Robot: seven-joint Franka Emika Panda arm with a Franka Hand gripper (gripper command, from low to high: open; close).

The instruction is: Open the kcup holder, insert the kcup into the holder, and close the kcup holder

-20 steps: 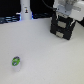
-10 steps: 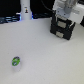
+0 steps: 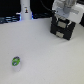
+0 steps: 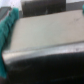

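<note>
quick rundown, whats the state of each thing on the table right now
kcup holder: shut, no tray slid out, standing at the far side on the exterior view's right
kcup: on the table, well apart from the holder, nothing gripping it
gripper: above the holder, fingers blurred, open or shut cannot be told
white robot column: upright behind the back of the table

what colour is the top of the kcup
Green with some blue, on the kcup; clearest in the exterior view.
</note>
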